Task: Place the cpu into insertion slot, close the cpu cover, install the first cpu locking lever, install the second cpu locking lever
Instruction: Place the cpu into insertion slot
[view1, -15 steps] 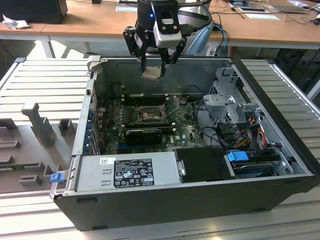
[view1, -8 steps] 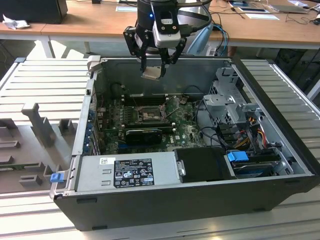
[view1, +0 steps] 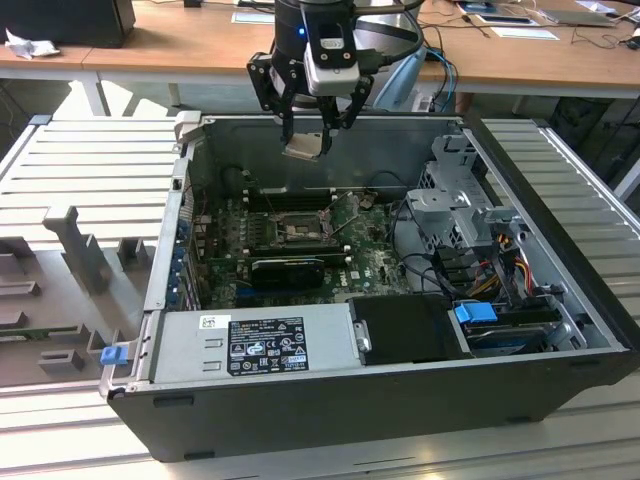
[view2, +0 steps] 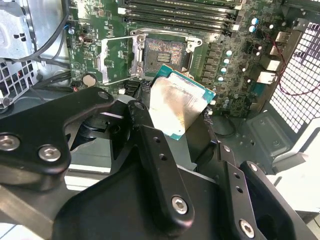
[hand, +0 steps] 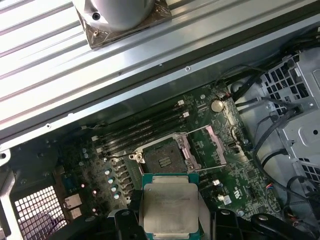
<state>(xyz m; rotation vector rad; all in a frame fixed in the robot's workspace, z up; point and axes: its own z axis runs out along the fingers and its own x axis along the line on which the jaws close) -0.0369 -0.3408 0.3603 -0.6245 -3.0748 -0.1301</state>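
Blocks of grey plastic (view1: 75, 245) sit on the ribbed silver metal table (view1: 90, 160) at the exterior view's left. Next to them is the big black open computer case (view1: 350, 410), with a green circuit board (view1: 370, 265) inside it. Above the case hangs the black robot gripper (view1: 312, 140). Its fingers are squeezed onto the small flat square silvery-grey cpu (view1: 305, 148), holding it up in the air, a bit tilted. The cpu is not touching the board. Below it on the board is the square dark insertion slot with a silvery rim (view1: 297, 232), and nothing is in it. In the second wrist view the thin silvery metal cpu cover frame (view2: 104, 60) is flipped open beside the slot. Long black memory slots (view1: 285, 200) lie just beside the slot. A grey metal drive cage (view1: 450, 200) and a bright blue plastic tab (view1: 475, 312) are at the exterior view's right
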